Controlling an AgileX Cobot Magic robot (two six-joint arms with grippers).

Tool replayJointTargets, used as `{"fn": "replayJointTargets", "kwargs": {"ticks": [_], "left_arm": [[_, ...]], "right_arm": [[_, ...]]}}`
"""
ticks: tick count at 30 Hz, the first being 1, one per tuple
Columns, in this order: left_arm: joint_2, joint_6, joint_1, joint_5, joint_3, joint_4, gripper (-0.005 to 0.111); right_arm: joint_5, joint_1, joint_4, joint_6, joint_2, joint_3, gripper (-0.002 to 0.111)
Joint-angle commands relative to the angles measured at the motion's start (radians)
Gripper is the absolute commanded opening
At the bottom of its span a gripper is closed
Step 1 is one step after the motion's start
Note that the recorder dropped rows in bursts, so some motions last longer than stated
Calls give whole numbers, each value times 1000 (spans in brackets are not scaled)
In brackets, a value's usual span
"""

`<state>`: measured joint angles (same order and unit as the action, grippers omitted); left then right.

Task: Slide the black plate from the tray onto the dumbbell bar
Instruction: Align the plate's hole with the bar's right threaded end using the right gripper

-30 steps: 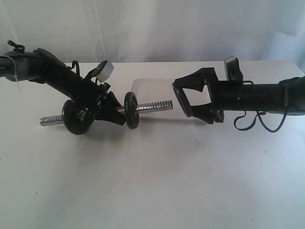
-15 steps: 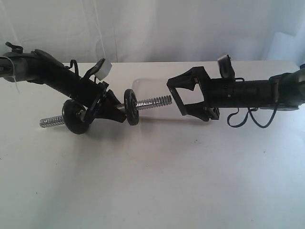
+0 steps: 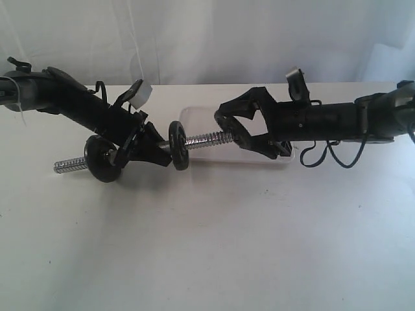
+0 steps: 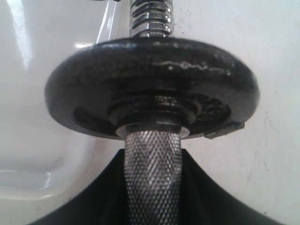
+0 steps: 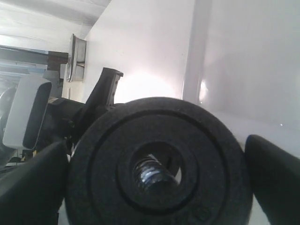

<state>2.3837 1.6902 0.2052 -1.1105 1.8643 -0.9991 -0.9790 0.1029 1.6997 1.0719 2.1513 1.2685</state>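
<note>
Right gripper (image 3: 232, 131) has advanced toward the dumbbell bar (image 3: 206, 139), clamped on the black plate (image 5: 108, 154), whose hole now meets the bar's threaded tip; left gripper (image 3: 154, 152) grips the bar's middle.

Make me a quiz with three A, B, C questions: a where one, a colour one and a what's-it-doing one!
1. Where is the dumbbell bar's tip? A) in the black plate's centre hole B) in a cup C) on the floor
2. What colour is the tray? A) red B) white C) green
3. What is the left gripper doing? A) hanging open B) gripping the tray C) shut on the bar
Answers: 1 A, the right wrist view shows the threaded tip in the hole. 2 B, its rim looks white. 3 C, its fingers hug the knurled bar.
</note>
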Motion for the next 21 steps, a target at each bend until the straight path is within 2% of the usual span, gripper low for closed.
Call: {"fn": "replayJointTargets", "kwargs": {"ticks": [1, 21], "left_arm": [[-4, 5, 4, -62, -2, -144, 0], [-4, 3, 4, -58, -2, -144, 0]], "right_arm": [[-54, 29, 45, -2, -18, 36, 0], [-61, 35, 45, 3, -18, 32, 0]]}}
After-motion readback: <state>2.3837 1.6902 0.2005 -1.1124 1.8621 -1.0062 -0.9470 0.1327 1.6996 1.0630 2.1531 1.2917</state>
